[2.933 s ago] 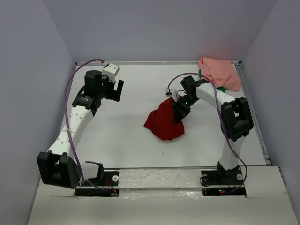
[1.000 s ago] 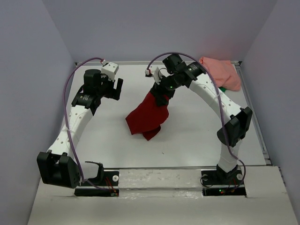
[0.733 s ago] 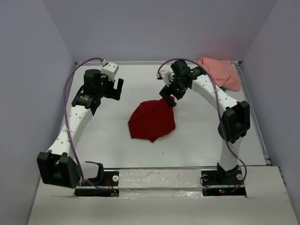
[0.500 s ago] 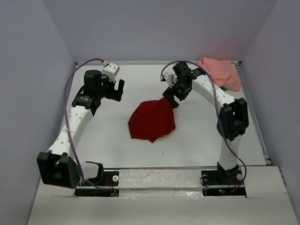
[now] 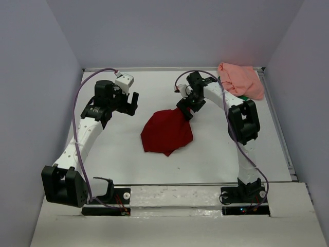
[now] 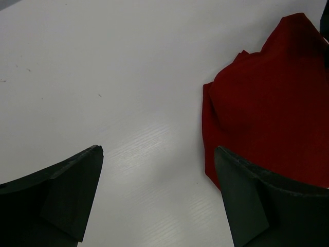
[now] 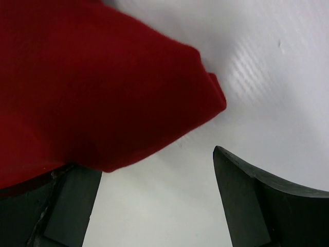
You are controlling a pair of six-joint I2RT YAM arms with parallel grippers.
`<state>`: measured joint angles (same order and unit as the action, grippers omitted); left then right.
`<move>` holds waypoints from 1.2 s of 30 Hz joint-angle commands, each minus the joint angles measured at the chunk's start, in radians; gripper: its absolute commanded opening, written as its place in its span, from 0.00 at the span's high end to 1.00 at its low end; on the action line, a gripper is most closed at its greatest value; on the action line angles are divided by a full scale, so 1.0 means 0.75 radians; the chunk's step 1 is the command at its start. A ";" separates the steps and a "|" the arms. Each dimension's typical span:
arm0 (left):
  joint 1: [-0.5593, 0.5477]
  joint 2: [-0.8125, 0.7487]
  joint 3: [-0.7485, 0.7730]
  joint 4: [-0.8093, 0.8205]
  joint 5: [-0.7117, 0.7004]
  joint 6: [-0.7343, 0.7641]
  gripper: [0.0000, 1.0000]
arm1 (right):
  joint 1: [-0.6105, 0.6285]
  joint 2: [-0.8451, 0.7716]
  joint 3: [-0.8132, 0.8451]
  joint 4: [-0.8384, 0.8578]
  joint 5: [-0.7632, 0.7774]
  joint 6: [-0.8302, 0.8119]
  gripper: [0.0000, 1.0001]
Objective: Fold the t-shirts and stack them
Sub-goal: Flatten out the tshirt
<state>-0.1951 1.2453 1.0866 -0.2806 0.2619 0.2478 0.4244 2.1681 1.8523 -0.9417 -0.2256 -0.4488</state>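
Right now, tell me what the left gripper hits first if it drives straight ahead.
Probably the bare table; the left gripper is open and the dark red t-shirt lies off to one side. Depth is unclear.

Red tee [image 5: 167,133] ctr, pink tee [image 5: 240,80] far-R

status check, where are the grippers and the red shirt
Left gripper open, empty. Right gripper open at edge of dark red shirt. Shirt lying unfolded. Salmon shirt back right, clear.

I find nothing to read: no word, label, brand or number shows on the dark red shirt [image 5: 167,133] by my jaws, on the tabletop [image 5: 118,146], or elsewhere.
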 commanded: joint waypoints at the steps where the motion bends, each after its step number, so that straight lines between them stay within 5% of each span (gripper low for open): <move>1: -0.006 -0.067 -0.023 0.020 0.007 0.009 0.01 | -0.024 0.109 0.236 0.039 -0.022 -0.019 0.09; 6: -0.006 -0.075 -0.042 0.022 0.001 0.015 0.01 | -0.050 0.179 0.359 -0.021 -0.024 -0.042 0.10; 18: -0.006 -0.016 -0.001 0.022 0.029 0.013 0.01 | -0.146 -0.085 0.381 -0.115 -0.176 -0.070 0.09; 27: -0.006 -0.036 -0.023 0.024 0.019 0.017 0.01 | -0.159 0.132 0.615 -0.141 -0.249 -0.011 0.11; 36: -0.004 -0.026 -0.029 0.035 0.017 0.019 0.01 | -0.159 0.179 0.533 0.028 -0.311 0.048 0.12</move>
<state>-0.1951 1.2366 1.0607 -0.2794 0.2626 0.2531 0.3019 2.2868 2.2406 -0.9909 -0.4053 -0.4397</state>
